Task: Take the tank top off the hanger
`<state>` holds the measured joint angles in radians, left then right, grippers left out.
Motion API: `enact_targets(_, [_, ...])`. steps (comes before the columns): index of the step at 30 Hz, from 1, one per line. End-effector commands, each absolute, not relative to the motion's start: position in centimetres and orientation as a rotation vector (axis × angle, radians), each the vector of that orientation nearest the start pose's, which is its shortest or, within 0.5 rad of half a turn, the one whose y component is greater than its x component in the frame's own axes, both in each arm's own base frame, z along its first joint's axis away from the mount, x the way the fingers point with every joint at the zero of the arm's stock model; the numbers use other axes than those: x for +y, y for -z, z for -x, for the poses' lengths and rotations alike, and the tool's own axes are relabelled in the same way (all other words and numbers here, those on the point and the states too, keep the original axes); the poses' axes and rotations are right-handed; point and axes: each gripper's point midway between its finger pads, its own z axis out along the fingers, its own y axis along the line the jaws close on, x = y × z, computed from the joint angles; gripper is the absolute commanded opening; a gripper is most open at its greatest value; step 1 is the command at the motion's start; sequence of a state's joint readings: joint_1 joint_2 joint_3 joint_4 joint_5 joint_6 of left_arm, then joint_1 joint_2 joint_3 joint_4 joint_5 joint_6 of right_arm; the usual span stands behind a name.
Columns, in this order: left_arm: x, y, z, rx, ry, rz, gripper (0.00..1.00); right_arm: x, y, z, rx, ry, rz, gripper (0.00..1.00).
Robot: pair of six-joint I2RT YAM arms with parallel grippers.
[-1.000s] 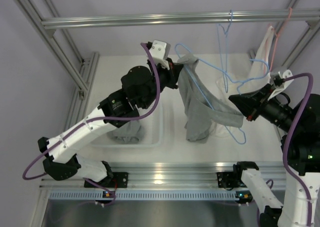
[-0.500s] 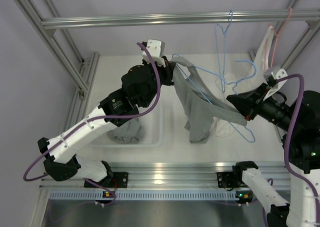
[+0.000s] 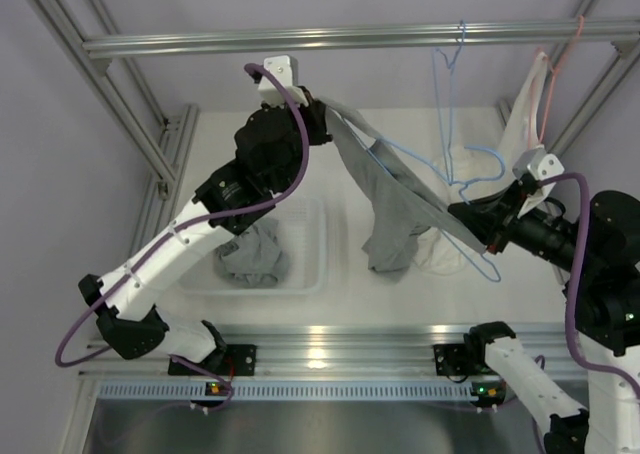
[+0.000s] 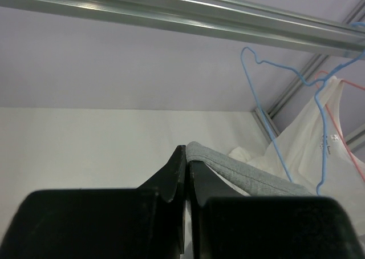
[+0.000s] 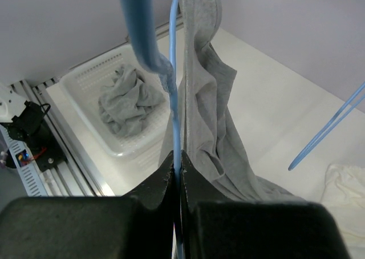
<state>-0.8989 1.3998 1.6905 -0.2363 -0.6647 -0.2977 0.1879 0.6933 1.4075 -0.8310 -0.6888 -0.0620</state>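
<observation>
**Near edge.** We are logging one white basket [image 3: 323, 236] at 9 o'clock of the task garment, holding one crumpled grey garment [image 3: 250, 259].

**Right claw** [image 5: 177, 159]: closed on the thin wire of the blue hanger [image 5: 174, 116], at 3 o'clock of the cloth.

**Tank top** [image 3: 388, 229]: grey, mid-bench. It is hanging in the air, stretched between the two claws. One part is draping over the hanger wire, and its lower end is dangling just above the bench [image 3: 250, 144].

**White garment on the bench** [image 3: 445, 256]: one, lying between the tank top and the right claw.

**Left claw** [image 4: 186, 156]: at 11 o'clock of the tank top, raised, pinching the grey hem.

**Far side.** One rail [image 3: 300, 40] is carrying one spare blue hanger [image 3: 446, 84]. One pink hanger [image 3: 560, 54] is hooked on the frame at the right, bearing one white top [image 3: 527, 109].

**Count.**
- Claws: two.
- Blue hangers: two.
- Pink hangers: one.
- Grey garments: two.
- White garments: two.
- Baskets: one.

**Risks, as we are judging them.**
- The pinch is taking only a thin edge, so the cloth could be slipping out under tension.
- A strap may be catching on the hanger shoulder, and pulling against it could twist the wire in the right claw or drag the hanger along.
- The held hanger is sitting near the spare hanger, so the two could be tangling.
</observation>
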Motion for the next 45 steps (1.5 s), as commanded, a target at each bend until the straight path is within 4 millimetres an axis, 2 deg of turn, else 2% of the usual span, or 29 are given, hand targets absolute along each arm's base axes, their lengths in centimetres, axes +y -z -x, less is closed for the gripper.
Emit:
enact_targets(1, [-25.8,-51.6,-33.4,1.451,0.559,0.131,0.0,14.2,-41.5,-14.6,1.564,-0.668,0.761,0.0])
enact_targets(4, [-28.4,-53.5,-32.4,1.403,0.671,-0.031,0.0,14.2,-40.2,-16.1,1.632,-0.64,0.745,0.0])
enact_targets(5, [-30.4,-53.8,-31.2,1.383,0.751,-0.154,0.0,14.3,-40.1,-16.2,1.643,-0.641,0.744,0.0])
enact_targets(6, [-31.1,-54.1,-30.6,1.361,0.776,-0.221,0.0,14.1,-40.4,-16.5,1.642,-0.626,0.731,0.0])
enact_targets(8, [-32.5,-53.7,-29.5,1.348,0.836,-0.313,0.0,13.8,-40.7,-17.2,1.662,-0.603,0.685,0.0])
enact_targets(12, [-31.3,-51.9,-31.0,1.397,0.771,-0.204,0.0,13.6,-41.0,-17.2,1.656,-0.589,0.677,0.0])
enact_targets(14, [-30.9,-51.3,-31.8,1.415,0.735,-0.164,0.0,14.0,-41.2,-16.3,1.615,-0.606,0.734,0.0])
enact_targets(15, [-30.0,-50.8,-32.5,1.433,0.696,-0.092,0.0,14.7,-41.3,-15.4,1.585,-0.655,0.782,0.0])
enact_targets(17, [-28.9,-50.0,-33.8,1.457,0.665,-0.023,0.0,14.8,-42.1,-14.2,1.529,-0.669,0.813,0.0])
enact_targets(19, [-28.9,-49.2,-34.2,1.483,0.729,0.005,0.0,14.7,-42.7,-13.7,1.501,-0.659,0.816,0.0])
enact_targets(20, [-28.3,-49.1,-34.9,1.487,0.741,0.018,0.0,14.4,-43.0,-13.8,1.5,-0.642,0.796,0.0])
enact_targets(23, [-29.1,-48.4,-35.1,1.509,0.792,-0.015,0.0,15.0,-43.2,-13.4,1.466,-0.68,0.826,0.0])
enact_targets(24, [-30.2,-48.0,-34.6,1.519,0.832,-0.073,0.0,15.1,-43.6,-12.9,1.441,-0.698,0.822,0.0])
enact_targets(28, [-31.9,-47.4,-33.6,1.538,0.916,-0.166,0.0,15.5,-44.1,-12.9,1.384,-0.727,0.795,0.0])
enact_targets(29, [-32.0,-47.3,-33.5,1.546,0.941,-0.157,0.0,15.4,-44.3,-13.6,1.368,-0.716,0.759,0.0])
enact_targets(30, [-32.3,-47.0,-33.3,1.553,0.959,-0.162,0.0,15.4,-44.8,-13.4,1.361,-0.753,0.707,0.0])
enact_targets(31, [-33.1,-46.7,-32.6,1.564,1.004,-0.207,0.0,15.5,-44.2,-14.1,1.371,-0.773,0.671,0.0])
enact_targets(32, [-33.7,-46.5,-32.1,1.575,1.047,-0.226,0.0,15.8,-44.5,-14.1,1.353,-0.804,0.646,0.0])
enact_targets(33, [-34.2,-46.1,-31.7,1.589,1.08,-0.243,0.0,16.0,-46.5,-13.7,1.266,-0.857,0.601,0.0])
enact_targets(34, [-34.7,-45.9,-31.2,1.598,1.115,-0.261,0.0,16.2,-46.9,-13.8,1.237,-0.885,0.576,0.0])
enact_targets(35, [-35.4,-44.8,-30.5,1.624,1.158,-0.298,0.0,16.3,-45.8,-15.0,1.248,-0.907,0.529,0.0])
enact_targets(36, [-35.6,-44.4,-30.0,1.636,1.193,-0.295,0.0,16.2,-47.5,-14.8,1.151,-0.909,0.513,0.0])
enact_targets(37, [-35.8,-44.2,-29.7,1.627,1.217,-0.302,0.0,16.2,-47.4,-15.2,1.144,-0.934,0.479,0.0])
enact_targets(38, [-36.0,-42.1,-29.5,1.673,1.23,-0.288,0.0,16.2,-46.7,-16.4,1.144,-0.934,0.441,0.0])
enact_targets(39, [-35.6,-42.0,-29.0,1.666,1.246,-0.274,0.0,16.4,-46.6,-17.0,1.14,-0.945,0.431,0.0])
enact_targets(40, [-35.5,-41.5,-28.8,1.671,1.256,-0.266,0.0,16.5,-47.5,-17.0,1.09,-0.962,0.425,0.0])
enact_targets(41, [-35.6,-40.7,-28.6,1.674,1.28,-0.254,0.0,16.6,-47.1,-17.8,1.09,-0.971,0.401,0.0])
enact_targets(45, [-35.9,-41.4,-25.9,1.636,1.416,-0.317,0.0,17.1,-47.6,-19.1,1.016,-0.987,0.347,0.0])
